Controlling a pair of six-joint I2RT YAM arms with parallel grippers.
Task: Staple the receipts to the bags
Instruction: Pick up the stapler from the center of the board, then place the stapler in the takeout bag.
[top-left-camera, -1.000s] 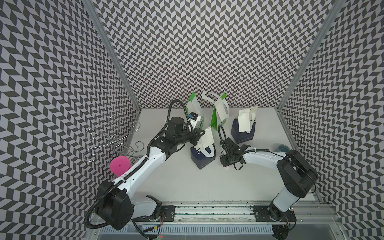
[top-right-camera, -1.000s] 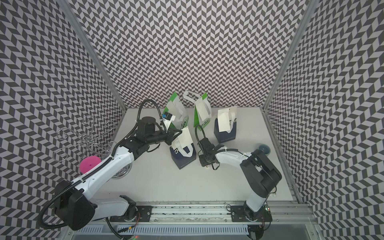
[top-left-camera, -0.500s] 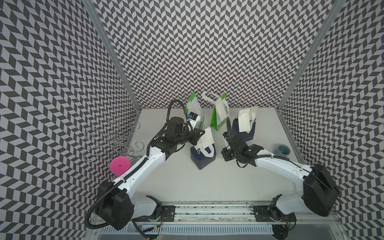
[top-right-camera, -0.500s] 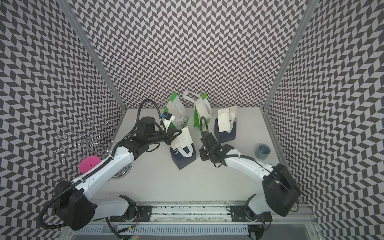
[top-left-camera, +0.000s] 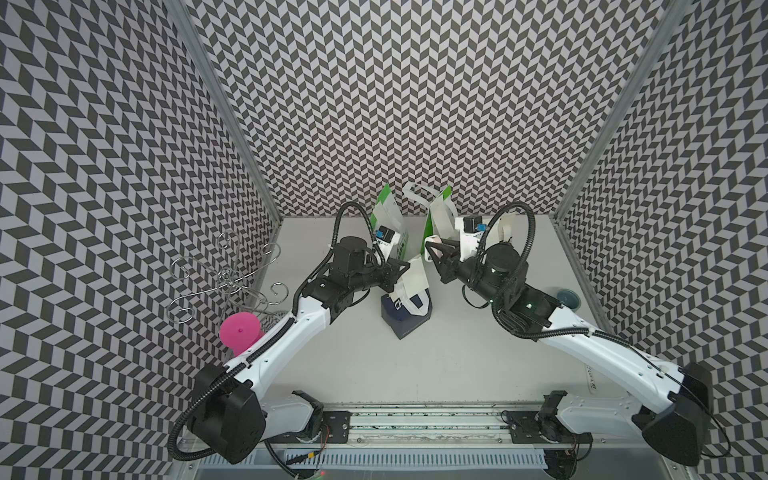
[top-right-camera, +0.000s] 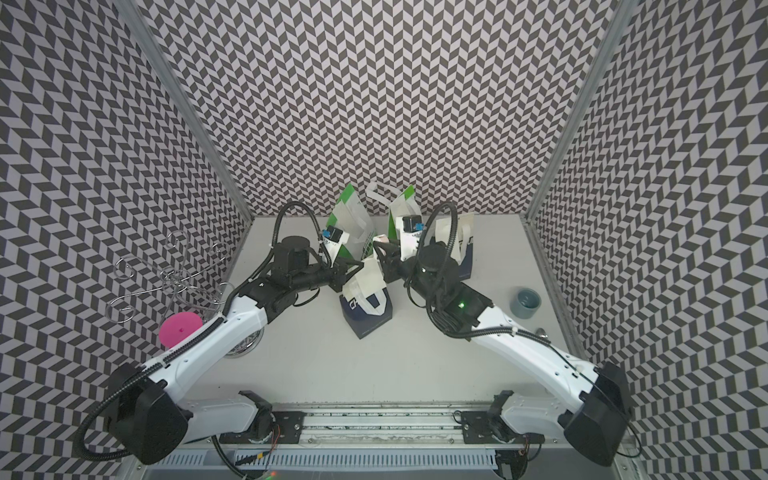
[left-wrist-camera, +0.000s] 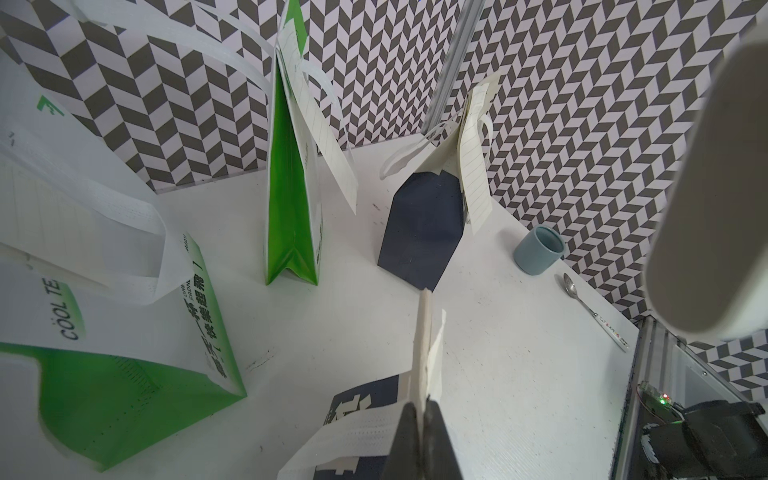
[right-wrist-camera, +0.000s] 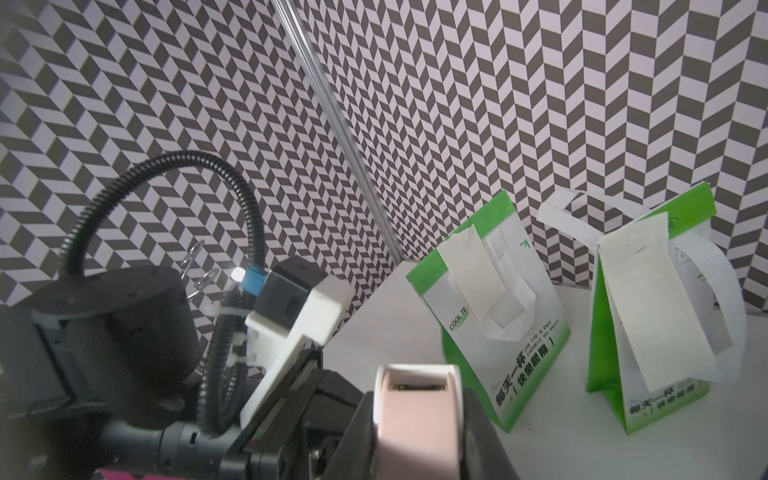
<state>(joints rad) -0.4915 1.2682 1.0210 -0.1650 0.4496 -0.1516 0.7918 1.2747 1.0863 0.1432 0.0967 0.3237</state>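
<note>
White tabletop (top-left-camera: 415, 365) carries four standing bags: green bag (right-wrist-camera: 536, 365) and second green bag (right-wrist-camera: 602, 357) near the back wall, rear navy bag (left-wrist-camera: 422, 228) beside them, front navy bag (top-left-camera: 405, 316) mid-table. Blue-grey cup (left-wrist-camera: 538, 253) and spoon (left-wrist-camera: 590, 309) near the right edge, wire stand (top-left-camera: 227, 276) at the left.

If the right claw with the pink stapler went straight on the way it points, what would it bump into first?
Most likely the green-and-white bag lettered COOL, near its edge; depth is unclear, so the right gripper and stapler might slip past.
</note>
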